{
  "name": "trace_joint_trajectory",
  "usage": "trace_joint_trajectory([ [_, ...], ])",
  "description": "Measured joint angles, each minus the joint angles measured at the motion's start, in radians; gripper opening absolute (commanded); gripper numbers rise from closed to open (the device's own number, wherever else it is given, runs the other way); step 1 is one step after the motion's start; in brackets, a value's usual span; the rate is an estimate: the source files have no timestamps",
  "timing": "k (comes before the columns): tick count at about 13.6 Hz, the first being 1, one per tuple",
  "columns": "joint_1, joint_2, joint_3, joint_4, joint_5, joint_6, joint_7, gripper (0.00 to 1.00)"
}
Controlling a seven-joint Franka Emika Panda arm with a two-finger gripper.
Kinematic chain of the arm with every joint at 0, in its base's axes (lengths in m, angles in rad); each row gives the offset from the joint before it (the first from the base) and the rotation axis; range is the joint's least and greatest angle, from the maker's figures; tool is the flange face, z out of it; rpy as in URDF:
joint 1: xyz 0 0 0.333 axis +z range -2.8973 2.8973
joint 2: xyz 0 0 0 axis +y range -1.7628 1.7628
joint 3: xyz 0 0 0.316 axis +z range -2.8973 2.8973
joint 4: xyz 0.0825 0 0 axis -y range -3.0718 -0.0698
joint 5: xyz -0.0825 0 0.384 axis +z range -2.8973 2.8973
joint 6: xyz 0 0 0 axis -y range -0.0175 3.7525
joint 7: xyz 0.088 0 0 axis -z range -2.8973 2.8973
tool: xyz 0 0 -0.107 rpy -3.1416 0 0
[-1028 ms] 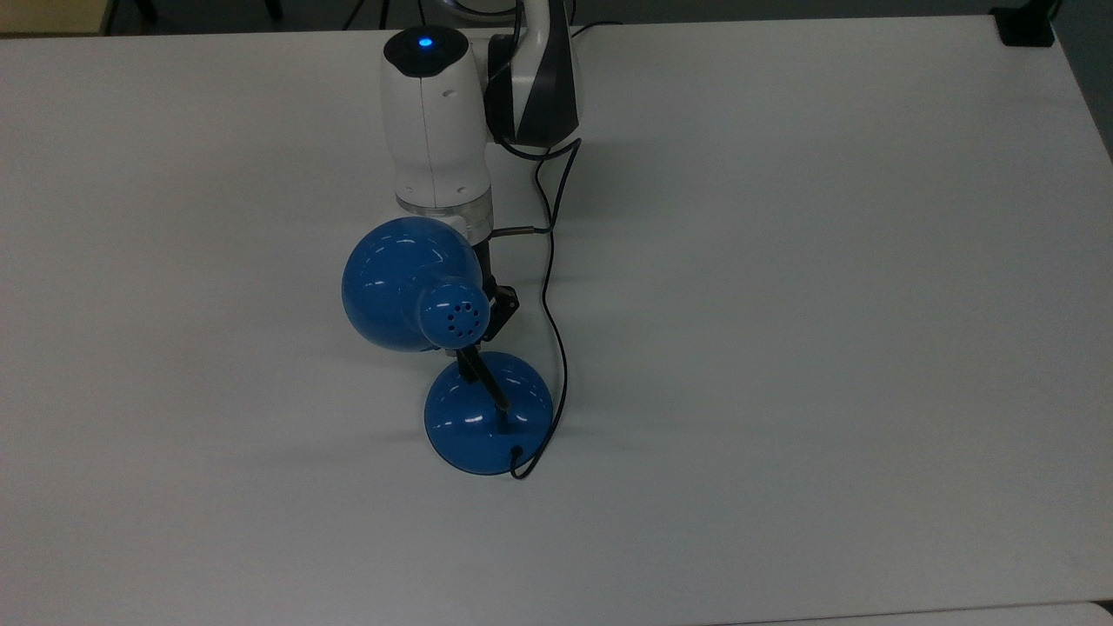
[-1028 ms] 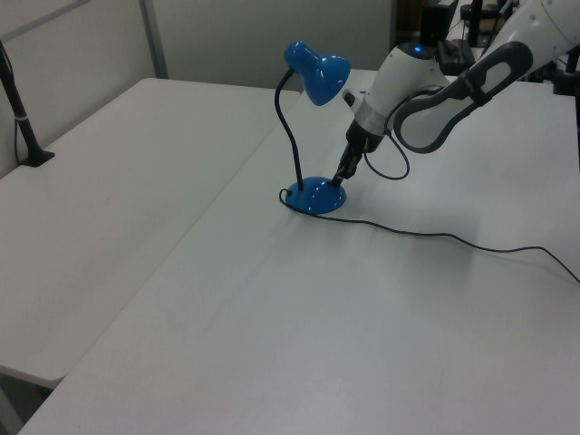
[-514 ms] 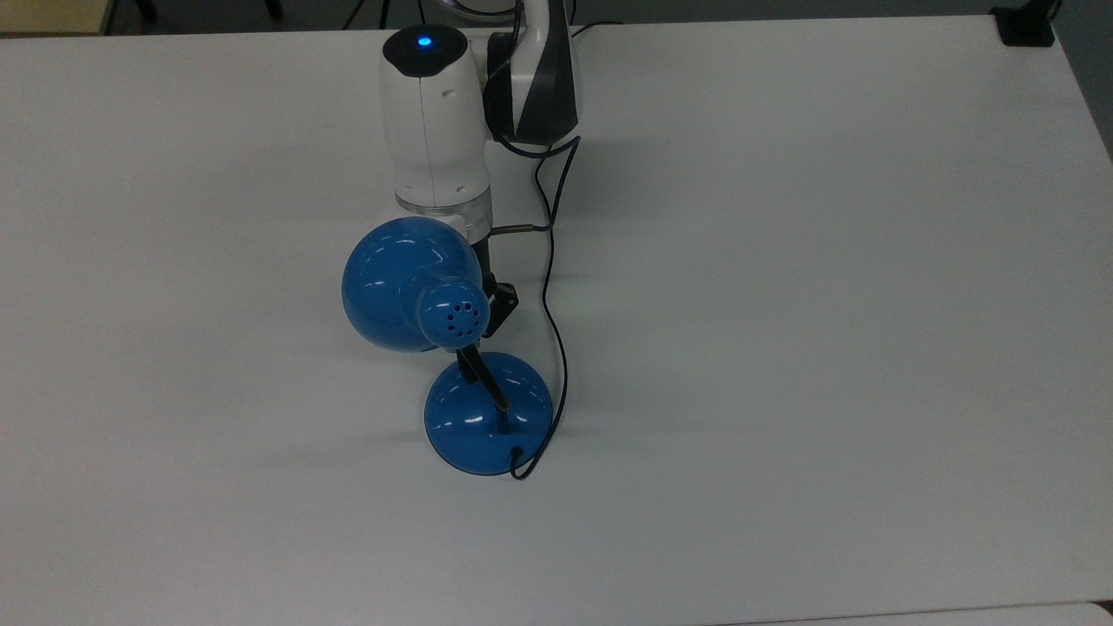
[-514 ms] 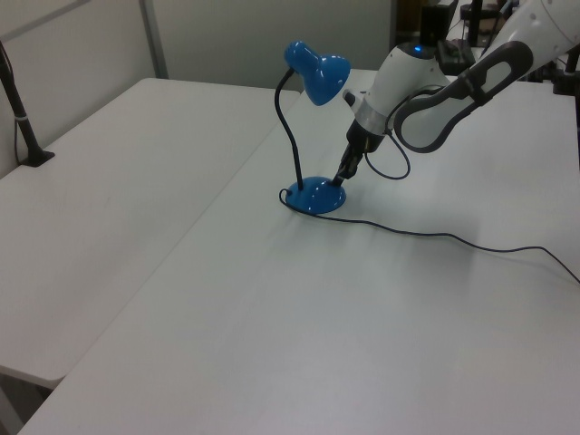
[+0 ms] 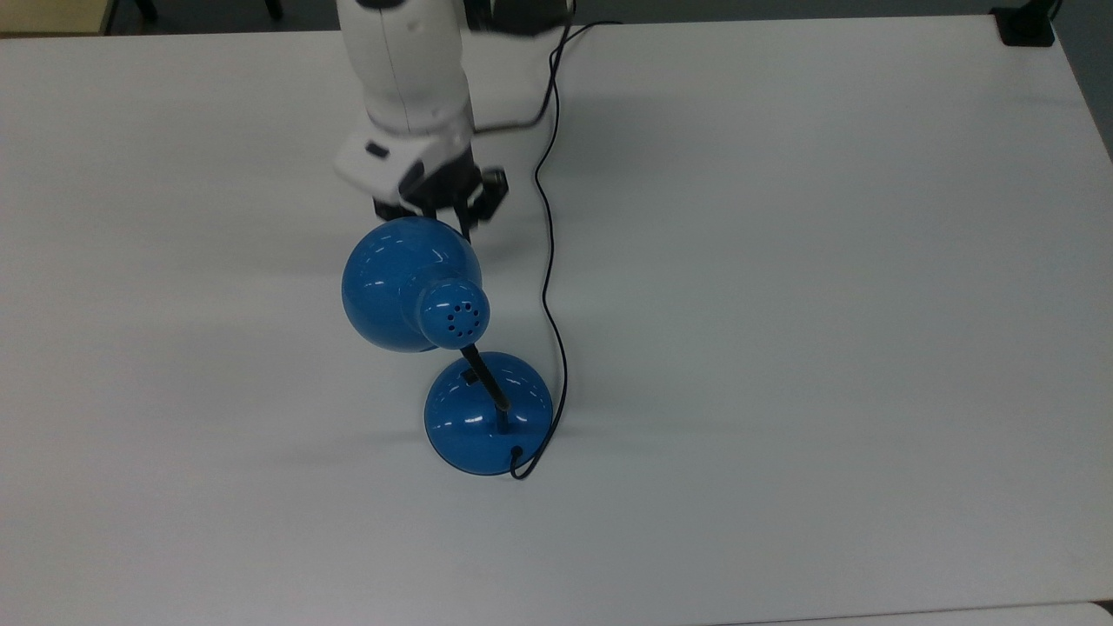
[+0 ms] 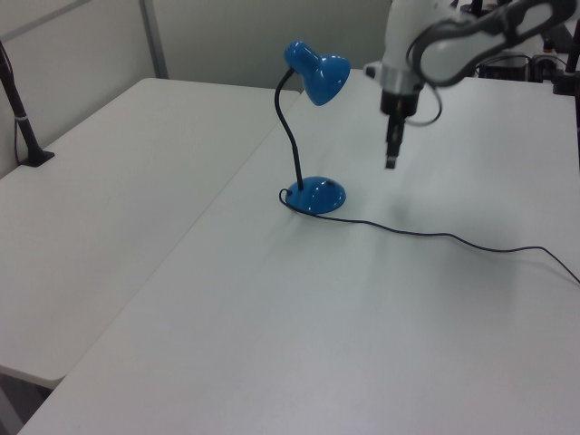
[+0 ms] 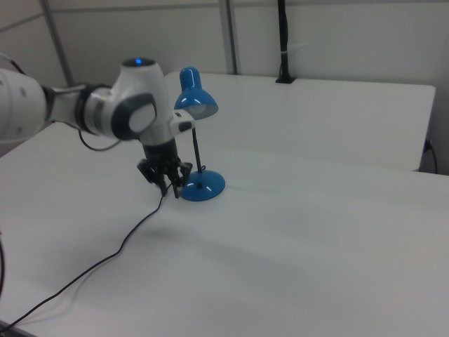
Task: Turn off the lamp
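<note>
The lamp [image 5: 409, 283] is glossy blue, with a round shade, a thin black neck and a dome base [image 5: 487, 417] that carries a small black switch [image 5: 468, 376]. It stands upright on the white table [image 5: 826, 348]. In the left view the lamp [image 6: 317, 74] is left of my gripper [image 6: 391, 163], which hangs above the table, apart from the base [image 6: 315, 195]. My gripper [image 5: 467, 223] sits just beyond the shade's far edge, fingers slightly apart and holding nothing. In the right view my gripper [image 7: 172, 188] is left of the lamp base [image 7: 203, 185]. I cannot tell whether the lamp is lit.
The lamp's black cord [image 5: 556, 304] runs from the base past my arm and trails across the table [image 6: 453, 237]. A second white table [image 6: 109, 172] adjoins, with a black post [image 6: 23, 118] clamped at its edge. A black block [image 5: 1026, 26] sits at the top view's far right corner.
My gripper has lifted off the lamp's base and pulled back, toward the top view's top and the left view's right. The lamp has stayed put.
</note>
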Motion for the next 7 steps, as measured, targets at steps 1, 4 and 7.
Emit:
trace_joint_trajectory([
  [1, -0.005, -0.035, 0.0, 0.004, -0.002, -0.069, 0.0, 1.0],
  [4, -0.025, -0.128, -0.001, 0.042, -0.003, -0.259, 0.0, 1.0],
  [7, -0.041, -0.232, -0.006, 0.105, 0.0, -0.399, 0.0, 1.0],
])
